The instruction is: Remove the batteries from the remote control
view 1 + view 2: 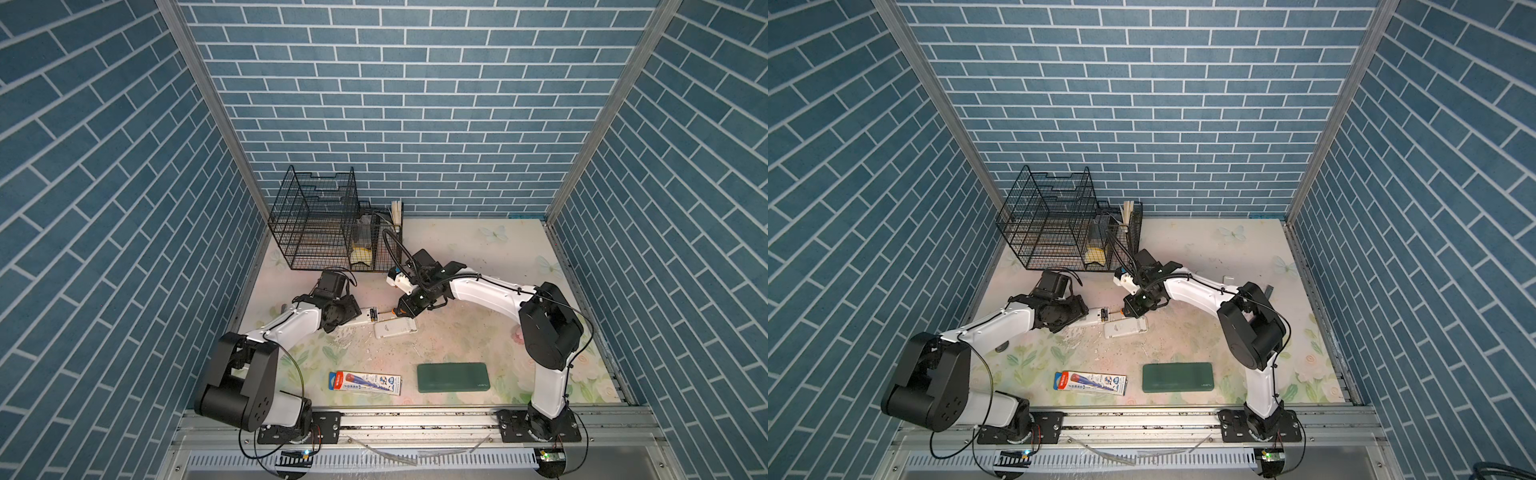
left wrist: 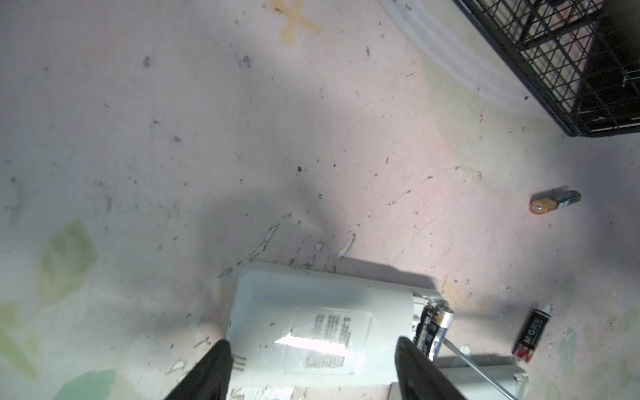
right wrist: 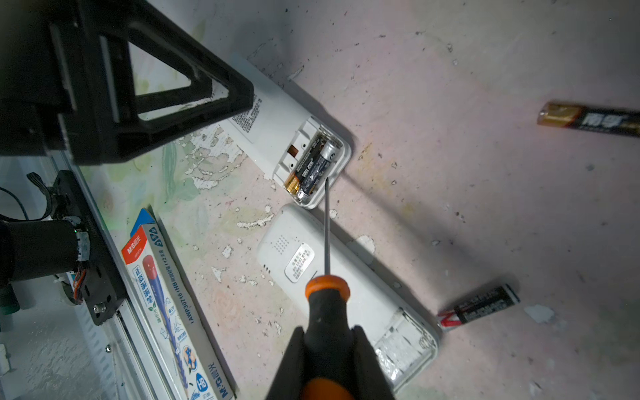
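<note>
While right gripper (image 3: 329, 349) clamps screwdriver (image 3: 327, 311), left gripper (image 2: 313, 360) straddles remote (image 2: 311, 322), contact unclear.

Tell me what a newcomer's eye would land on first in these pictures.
First, the orange-and-black screwdriver clamped in the right end effector, its tip at the open battery bay of a white remote where two batteries still sit. The left end effector straddles that remote's body. Two loose batteries lie on the table, one beside a second white remote.
</note>
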You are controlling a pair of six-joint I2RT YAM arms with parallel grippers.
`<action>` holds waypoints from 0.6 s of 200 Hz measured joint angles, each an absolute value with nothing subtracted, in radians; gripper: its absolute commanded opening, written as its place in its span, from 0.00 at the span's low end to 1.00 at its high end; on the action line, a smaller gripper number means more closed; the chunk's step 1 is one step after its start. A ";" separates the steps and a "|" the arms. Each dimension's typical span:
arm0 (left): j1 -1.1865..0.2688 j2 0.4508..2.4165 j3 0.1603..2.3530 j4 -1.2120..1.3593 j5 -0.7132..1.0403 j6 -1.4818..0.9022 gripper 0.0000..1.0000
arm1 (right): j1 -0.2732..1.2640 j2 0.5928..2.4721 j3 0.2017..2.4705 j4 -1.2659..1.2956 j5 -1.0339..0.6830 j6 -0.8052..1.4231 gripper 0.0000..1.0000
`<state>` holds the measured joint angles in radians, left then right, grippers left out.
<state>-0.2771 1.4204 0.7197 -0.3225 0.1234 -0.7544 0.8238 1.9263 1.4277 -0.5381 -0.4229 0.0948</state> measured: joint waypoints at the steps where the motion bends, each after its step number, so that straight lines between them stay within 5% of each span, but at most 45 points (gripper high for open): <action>1: -0.277 1.420 0.720 -0.323 0.123 -0.754 0.75 | 0.824 1.927 1.428 -0.538 -0.423 0.095 0.00; 120: -0.267 1.447 0.720 -0.318 0.127 -0.748 0.73 | 0.825 1.954 1.446 -0.528 -0.445 0.081 0.00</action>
